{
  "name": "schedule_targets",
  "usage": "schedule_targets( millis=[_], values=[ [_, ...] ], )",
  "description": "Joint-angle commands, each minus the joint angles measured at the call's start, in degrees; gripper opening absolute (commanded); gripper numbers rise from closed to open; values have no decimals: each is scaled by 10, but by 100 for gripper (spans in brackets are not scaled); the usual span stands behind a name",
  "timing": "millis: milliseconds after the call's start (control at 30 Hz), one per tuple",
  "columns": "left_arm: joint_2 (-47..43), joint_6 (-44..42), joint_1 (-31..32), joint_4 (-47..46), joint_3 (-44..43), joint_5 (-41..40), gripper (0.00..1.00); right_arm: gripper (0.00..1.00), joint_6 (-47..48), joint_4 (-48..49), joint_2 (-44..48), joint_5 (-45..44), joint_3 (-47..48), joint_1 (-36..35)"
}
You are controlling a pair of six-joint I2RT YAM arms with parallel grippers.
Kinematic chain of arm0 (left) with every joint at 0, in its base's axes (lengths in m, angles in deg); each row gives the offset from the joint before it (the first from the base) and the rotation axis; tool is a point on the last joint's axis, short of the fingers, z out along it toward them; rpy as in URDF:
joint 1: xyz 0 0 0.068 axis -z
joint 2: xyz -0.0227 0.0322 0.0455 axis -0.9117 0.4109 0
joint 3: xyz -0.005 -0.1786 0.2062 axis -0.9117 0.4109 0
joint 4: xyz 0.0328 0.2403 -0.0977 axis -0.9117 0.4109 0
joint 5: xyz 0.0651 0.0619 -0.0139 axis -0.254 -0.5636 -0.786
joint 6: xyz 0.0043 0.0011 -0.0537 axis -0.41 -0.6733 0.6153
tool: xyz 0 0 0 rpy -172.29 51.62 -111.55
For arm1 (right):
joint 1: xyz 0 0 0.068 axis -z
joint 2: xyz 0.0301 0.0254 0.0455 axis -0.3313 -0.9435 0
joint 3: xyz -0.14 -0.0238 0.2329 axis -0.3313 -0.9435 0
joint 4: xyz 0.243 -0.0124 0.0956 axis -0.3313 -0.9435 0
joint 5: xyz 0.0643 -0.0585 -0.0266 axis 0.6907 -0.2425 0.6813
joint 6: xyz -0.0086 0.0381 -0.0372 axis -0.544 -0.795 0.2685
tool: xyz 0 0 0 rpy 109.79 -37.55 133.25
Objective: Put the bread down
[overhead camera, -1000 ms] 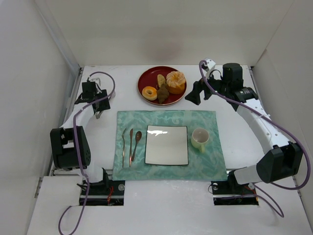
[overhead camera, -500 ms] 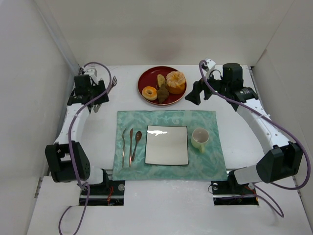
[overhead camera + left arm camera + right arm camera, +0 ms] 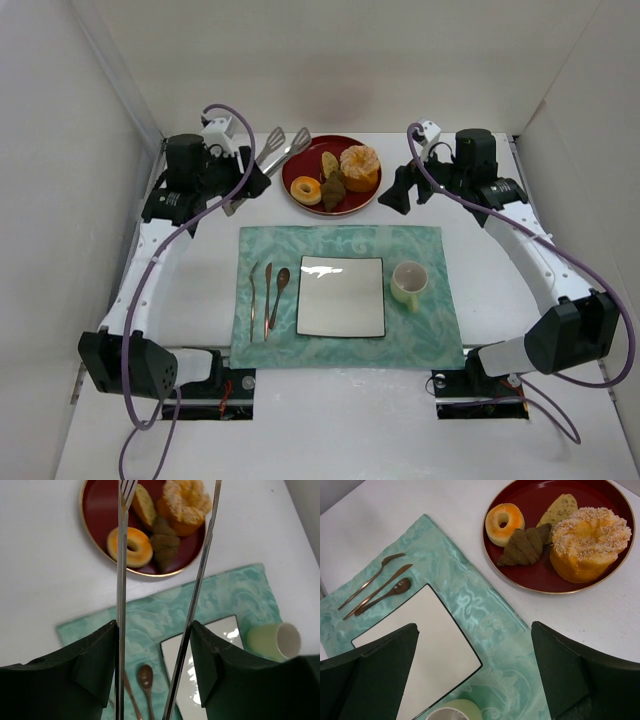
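On the red plate [image 3: 308, 160] at the far side of the desk, the bread [image 3: 333, 190] sits right in the middle of the pile. It's wedged between the ring doughnut [image 3: 306, 190], the pale oval roll [image 3: 329, 163] and the big crumb-coated bun [image 3: 360, 168], and looks to be touching all three.

The left fingers [image 3: 95, 675] are clamped on a pair of metal tongs [image 3: 121, 580]. The tong arms are spread, with the tips reaching in over the plate's far-left rim. The right fingers [image 3: 370, 675] are spread wide with nothing in them, hanging just off the plate's right side.

So I'd call this the approach step: nothing's picked up yet. The next move needs the tong tips lowered either side of the dark croissant without nudging its neighbours, then a squeeze. It's a tight spot, so the doughnut could easily get shoved.

The drop-off is presumably the square plate [image 3: 340, 300], nearer the arms than the red plate.

Head count:
- 4 pastries (1 croissant, 1 doughnut, 1 oval roll, 1 big bun)
- 1 red plate
- 1 square plate
- 1 green cup [image 3: 409, 283]
- 1 teal mat [image 3: 425, 245]
- 1 set of tongs
- 3 bits of cutlery: fork [image 3: 253, 285], knife [image 3: 267, 292], spoon [image 3: 281, 283]
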Motion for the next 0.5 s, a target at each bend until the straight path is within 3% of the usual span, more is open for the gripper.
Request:
schedule_targets(
  millis=[0,300,467],
  values=[
    [11,22,34,-10,-15,46,52,100,10,15,32,-15,1,1],
    [92,5,106,17,-28,0,52,100,10,40,67,-50,-16,7],
    [134,-5,154,32,-51,-81,52,100,10,40,67,-56,-16,7]
  ],
)
